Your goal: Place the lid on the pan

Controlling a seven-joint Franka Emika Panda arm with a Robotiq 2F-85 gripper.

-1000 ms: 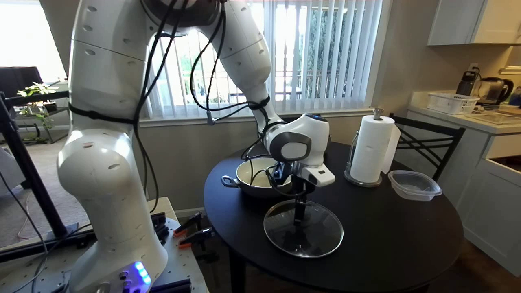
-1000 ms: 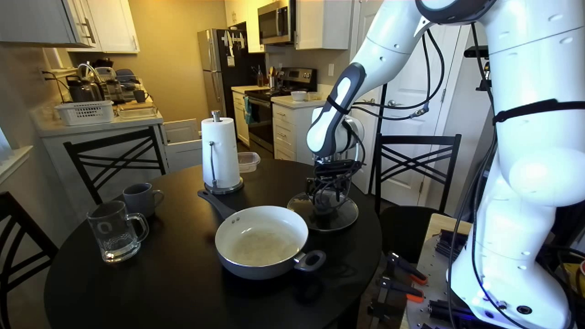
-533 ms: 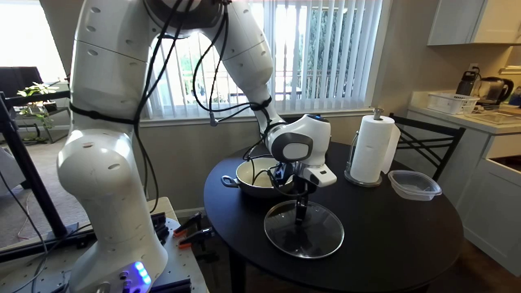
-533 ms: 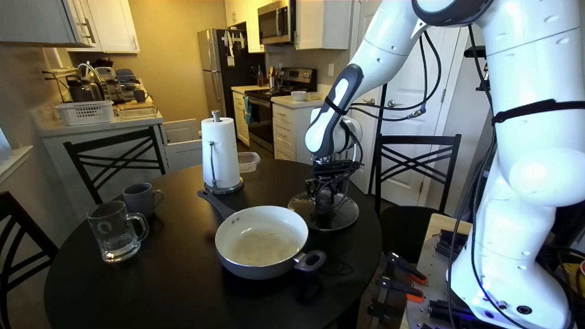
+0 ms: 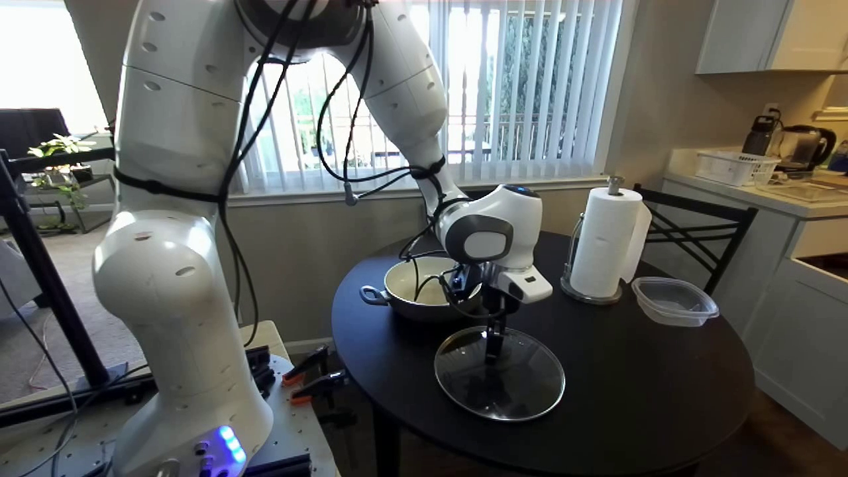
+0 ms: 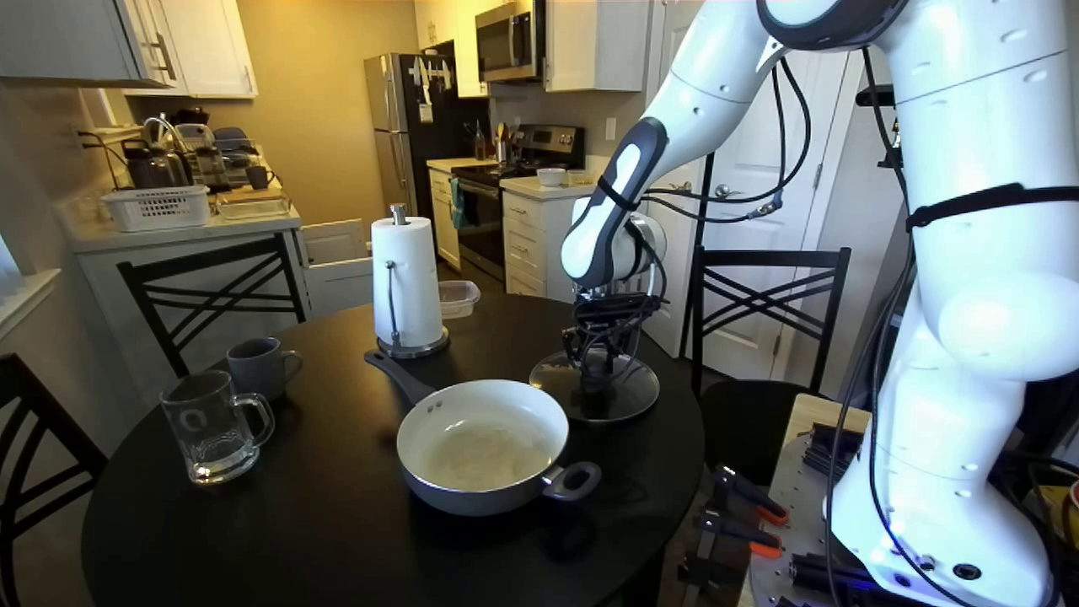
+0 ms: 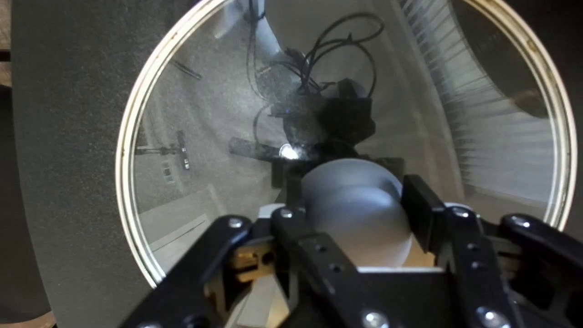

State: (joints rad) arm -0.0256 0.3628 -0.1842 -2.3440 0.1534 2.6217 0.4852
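Note:
The round glass lid (image 5: 530, 381) with its metal rim lies low over the dark table; whether it touches the tabletop I cannot tell. In the wrist view, its rounded grey knob (image 7: 360, 223) sits between the black fingers (image 7: 421, 205), which are on both sides. My gripper (image 5: 493, 354) points straight down and is half open around this knob. Beside the lid stands the pan (image 6: 472, 502), cream inside and grey outside, with nothing in it. In an exterior view, the arm partly covers the pan (image 5: 424, 311).
A paper towel roll (image 6: 407, 282) stands on the table past the pan's long handle (image 6: 399, 377). A clear plastic container (image 5: 674, 302) is near the table edge. A glass mug (image 6: 211, 430) and a grey mug (image 6: 260, 368) stand across from the arm.
My gripper has partly closed around the lid's knob over the last second. Gripper and lid have shifted slightly together, a little to the right in an exterior view.

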